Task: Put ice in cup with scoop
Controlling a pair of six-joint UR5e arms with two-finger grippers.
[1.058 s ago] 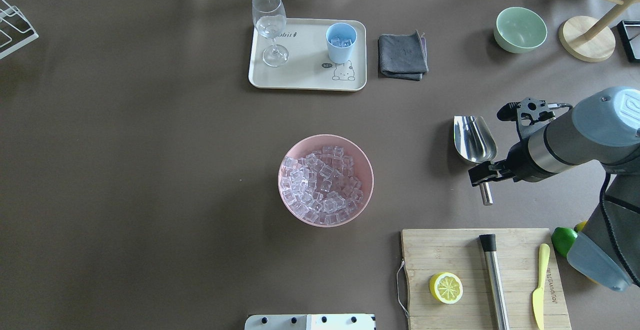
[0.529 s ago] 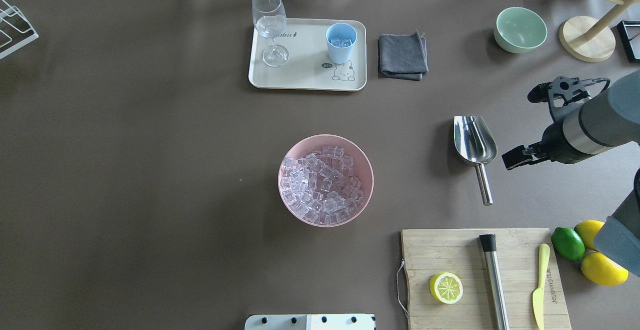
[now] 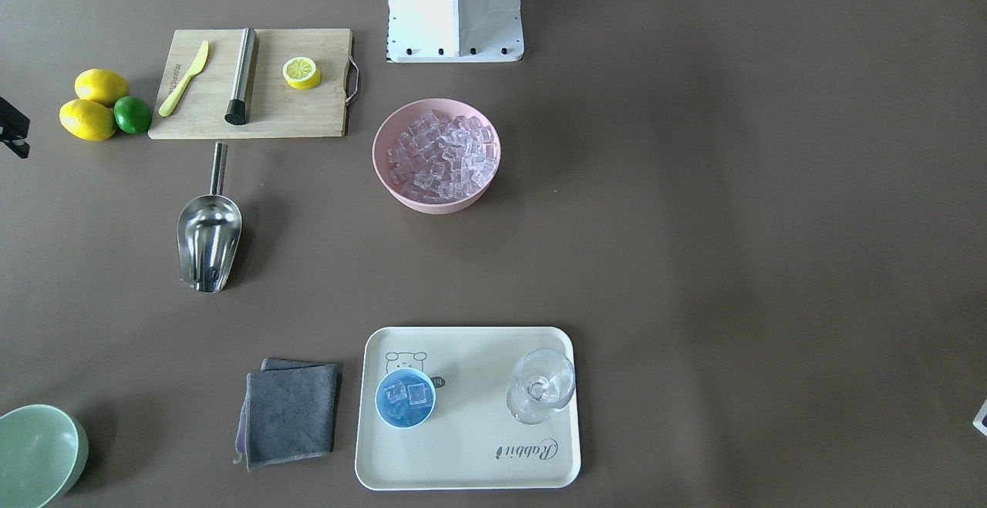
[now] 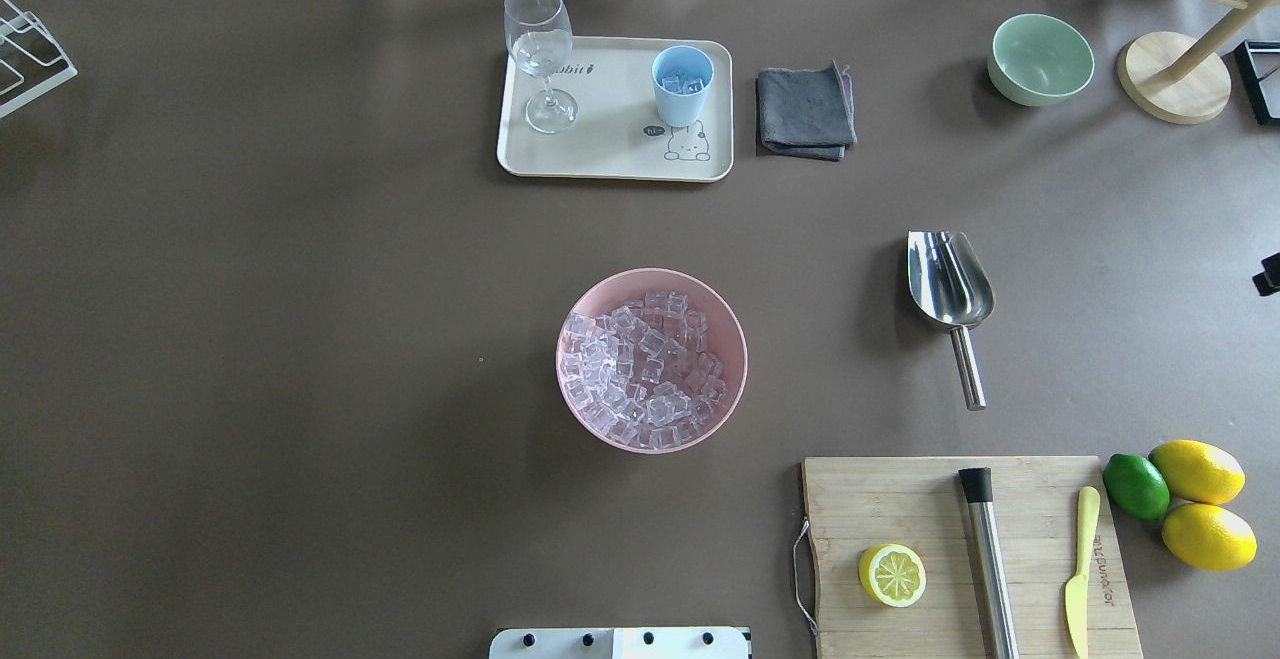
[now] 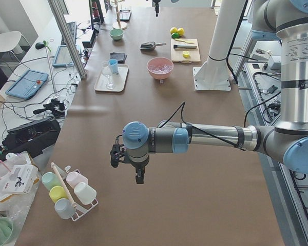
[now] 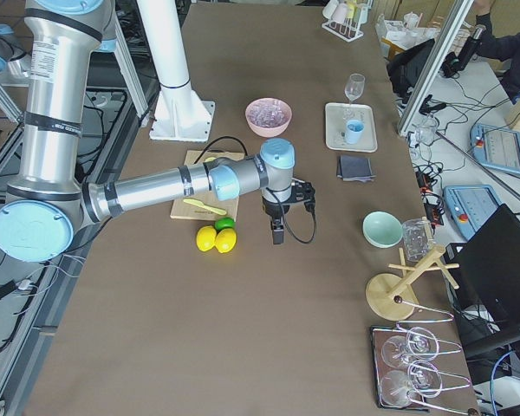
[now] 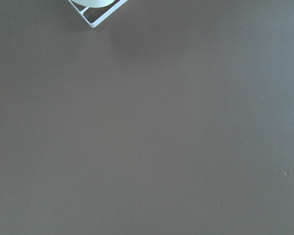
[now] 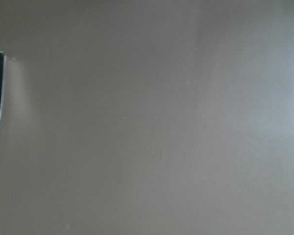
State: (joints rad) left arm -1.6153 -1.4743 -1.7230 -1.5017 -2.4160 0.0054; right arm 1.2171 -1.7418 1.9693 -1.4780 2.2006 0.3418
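Overhead exterior: taking the pink bowl (image 4: 560,379) in the middle of the table as the clock centre, with 12 pointing away from the robot.
Ice: most of it is piled in the pink bowl (image 4: 645,364), and a few cubes are sitting in the cup too.
Cup: the light-blue cup (image 4: 683,104) is at about 12 o'clock, standing upright on the cream tray (image 4: 610,154), with a wine glass (image 4: 540,44) beside it on the same tray.
Scoop: the scoop (image 4: 950,284) is out at roughly 3 o'clock, lying flat on the table. Its open mouth points to 12 and the rod handle runs back toward 6. Nothing is touching it.
Cutting board: it's (image 4: 900,499) around 5 o'clock, just past the end of the scoop handle.
Right gripper: the right gripper (image 6: 277,236) hangs fingers-down above bare table, near the lemons and lime (image 6: 216,238) and well apart from the scoop. Honestly can't tell how far the fingers are spread, since the overhead only catches a dark sliver at its right edge. It looks to be holding nothing.
Left gripper: the left gripper (image 5: 139,177) is way off at the other end of the table, pointing down over bare tabletop. It only shows in the side view, so can't tell the finger gap either.
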